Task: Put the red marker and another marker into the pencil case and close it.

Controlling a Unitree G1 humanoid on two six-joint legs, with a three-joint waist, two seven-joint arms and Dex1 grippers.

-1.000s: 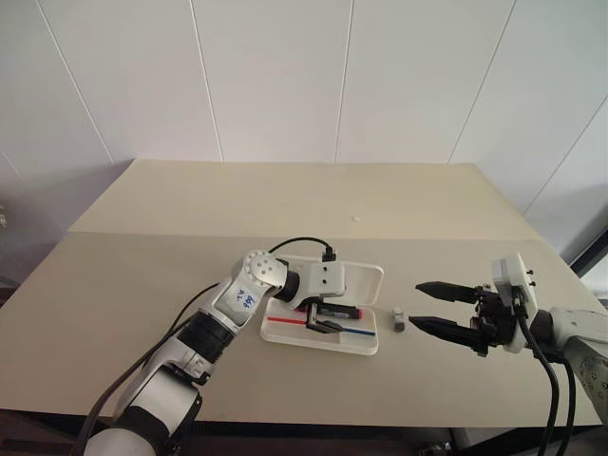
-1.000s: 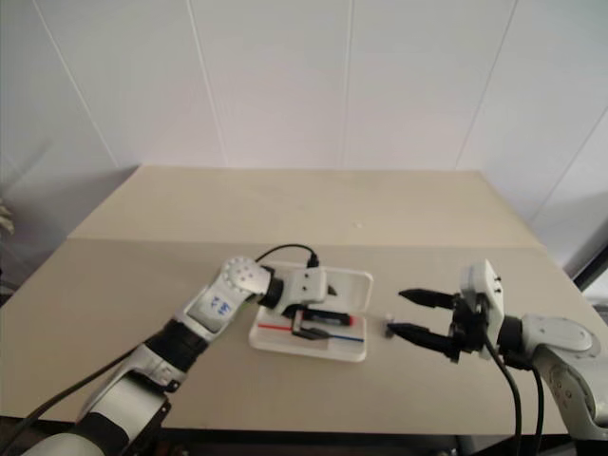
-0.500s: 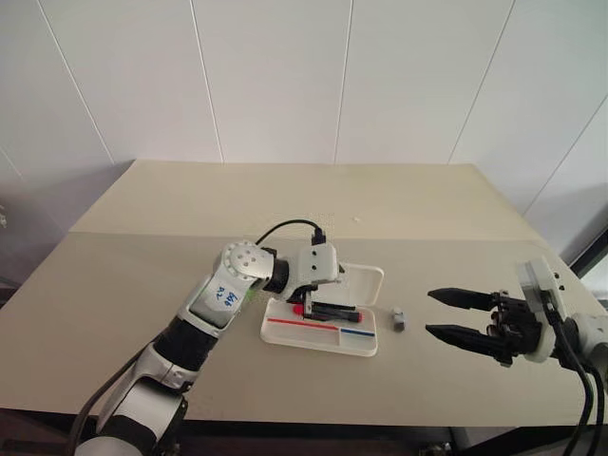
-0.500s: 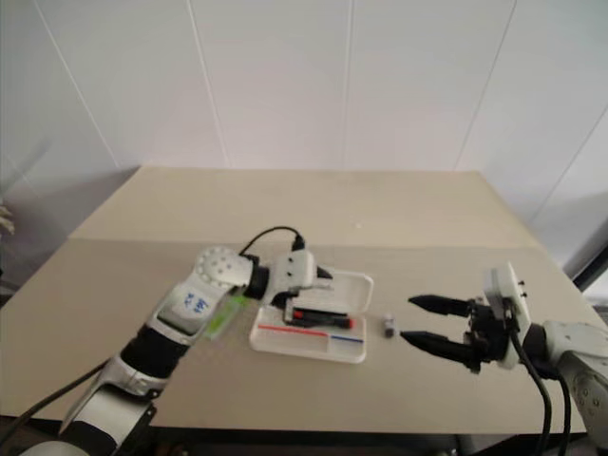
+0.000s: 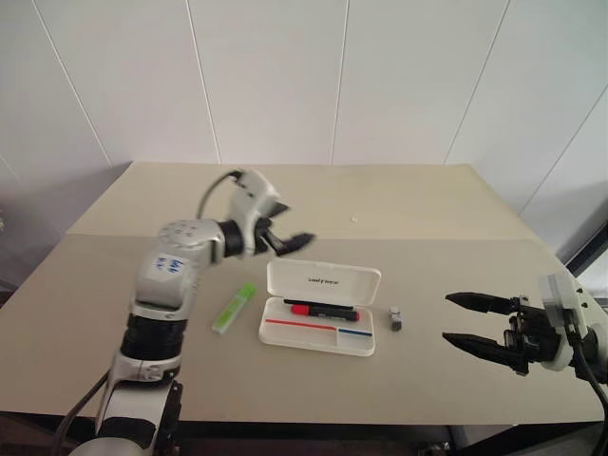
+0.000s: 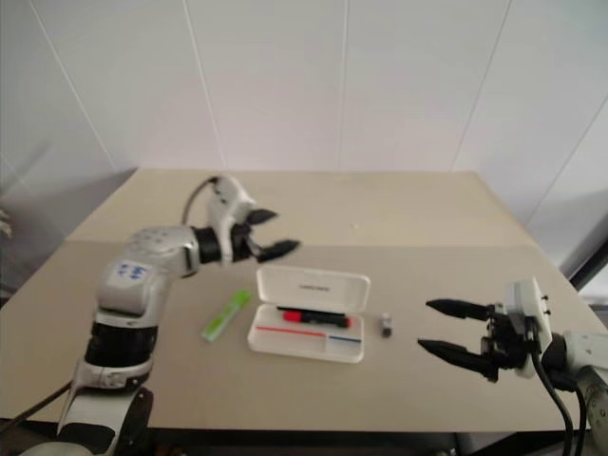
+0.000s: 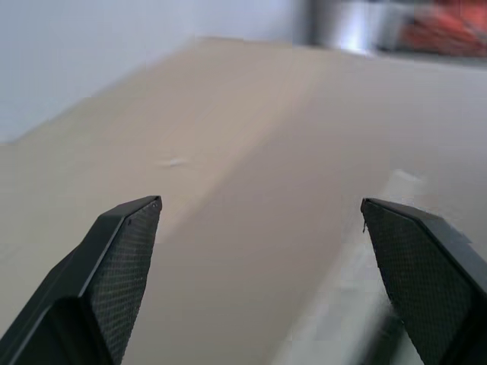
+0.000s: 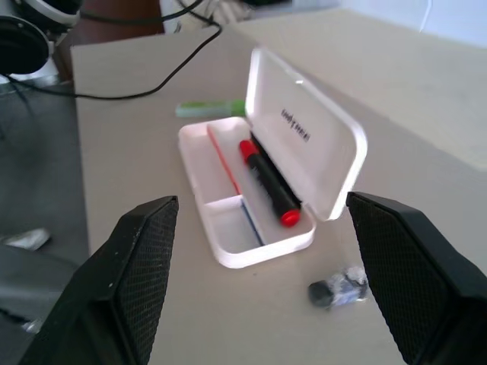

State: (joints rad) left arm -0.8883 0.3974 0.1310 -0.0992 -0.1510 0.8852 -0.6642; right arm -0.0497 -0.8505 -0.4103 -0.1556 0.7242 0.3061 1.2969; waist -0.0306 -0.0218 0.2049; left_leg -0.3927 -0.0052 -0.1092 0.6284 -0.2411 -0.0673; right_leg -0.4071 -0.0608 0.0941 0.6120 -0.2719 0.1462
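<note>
I read the pencil case point(image 5: 320, 318) lying open on the table point(image 5: 456, 204), near the front edge and roughly central, with its hinged lid point(image 5: 324, 282) raised at the far side. The red marker point(image 5: 324, 311) lies flat inside the tray, along the back wall just under the lid, with red at both of its ends. In the right wrist view, red, blue and black lines show on the tray floor beside it.

The light-green highlighter point(image 5: 234, 307) lies on the table just beside the case's left end, apart from it and angled. A small grey-black block point(image 5: 397, 320) sits on the table just off the case's right end.

The left gripper point(image 5: 286, 231) is held in the air above the table, beyond and to the left of the case, with its fingers spread and nothing between them. Both markers lie below it and nearer to me, well apart from its fingertips point(image 7: 125, 251).

The right gripper point(image 5: 458, 319) is level over the table's right front, pointing toward the case, with its fingers spread wide and empty. The block lies between it and the case; the case itself is near but not touched.
</note>
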